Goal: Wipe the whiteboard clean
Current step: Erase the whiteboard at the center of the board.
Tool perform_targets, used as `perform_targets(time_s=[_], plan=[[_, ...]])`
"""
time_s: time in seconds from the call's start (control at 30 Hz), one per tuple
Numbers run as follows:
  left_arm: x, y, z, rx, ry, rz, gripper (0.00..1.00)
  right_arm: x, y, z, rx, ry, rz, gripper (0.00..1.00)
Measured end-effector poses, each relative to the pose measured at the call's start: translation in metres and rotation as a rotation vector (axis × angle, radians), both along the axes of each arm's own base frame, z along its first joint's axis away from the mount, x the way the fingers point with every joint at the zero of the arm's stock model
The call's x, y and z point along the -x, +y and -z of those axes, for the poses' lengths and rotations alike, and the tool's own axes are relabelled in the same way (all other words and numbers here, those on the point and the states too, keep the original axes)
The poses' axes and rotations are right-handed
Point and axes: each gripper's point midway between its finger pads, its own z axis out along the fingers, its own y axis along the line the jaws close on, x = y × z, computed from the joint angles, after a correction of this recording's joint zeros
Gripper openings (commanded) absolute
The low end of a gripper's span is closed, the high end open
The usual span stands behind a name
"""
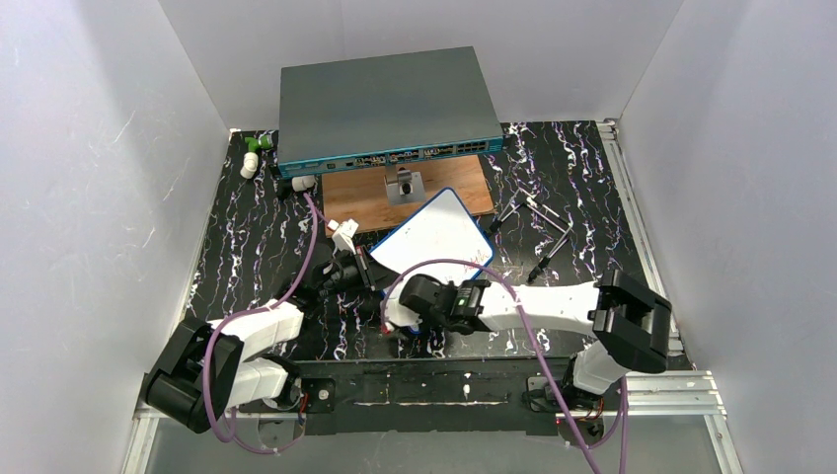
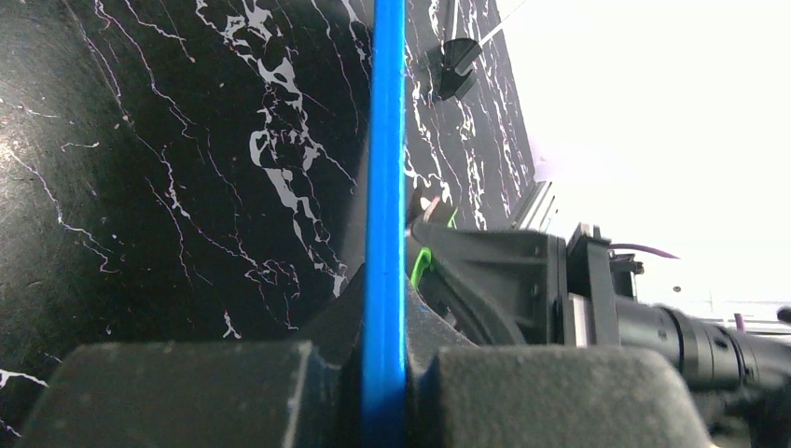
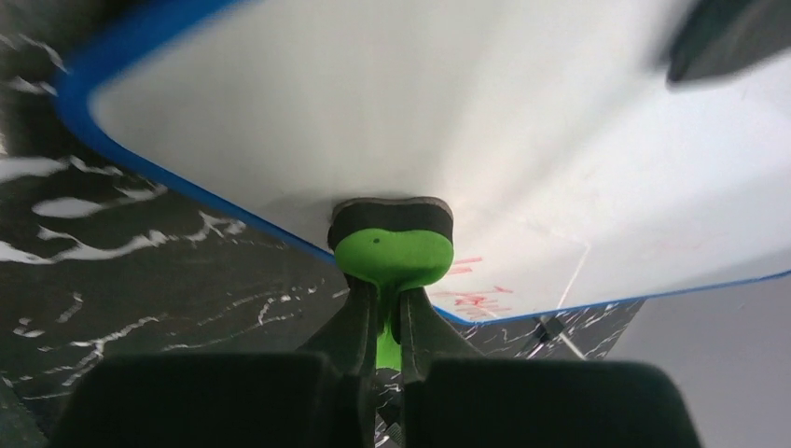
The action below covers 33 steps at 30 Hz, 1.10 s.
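The whiteboard (image 1: 439, 232) lies at the centre of the top view, just below a brown wooden board (image 1: 360, 197). The left gripper (image 1: 360, 269) is clamped on its blue left edge. The right gripper (image 3: 387, 364) is closed on a green eraser (image 3: 392, 252), whose black pad touches the white surface. Faint red writing (image 3: 471, 299) shows just right of the eraser, near the lower edge.

White whiteboard (image 1: 434, 235) w/ blue frame, red marks; eraser (image 3: 392, 252) green/black; table (image 1: 572, 168) black w/ white veins.
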Motion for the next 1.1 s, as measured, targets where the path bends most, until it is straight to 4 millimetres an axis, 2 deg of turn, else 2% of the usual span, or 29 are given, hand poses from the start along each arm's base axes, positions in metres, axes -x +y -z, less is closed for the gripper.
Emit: perform_targets(time_s=[0.23,0.4,0.67,0.8,1.1], plan=[[0.003,-0.001,0.0,0.011,0.019,0.01,0.0,-0.022,-0.031,0.002,-0.03,0.024,0.091,0.01],[0.005,-0.002,0.0,0.013,0.024,0.016,0.0,-0.011,-0.026,0.004,-0.023,0.032,0.062,0.01],[0.008,-0.003,0.001,0.015,0.024,0.04,0.0,0.044,0.004,0.01,0.031,0.016,-0.134,0.01],[0.01,-0.004,0.001,0.015,0.02,0.053,0.0,0.047,0.006,0.01,0.044,-0.007,-0.16,0.01],[0.009,-0.004,0.002,0.016,0.021,0.054,0.0,0.036,-0.003,0.012,0.024,-0.025,-0.156,0.01]])
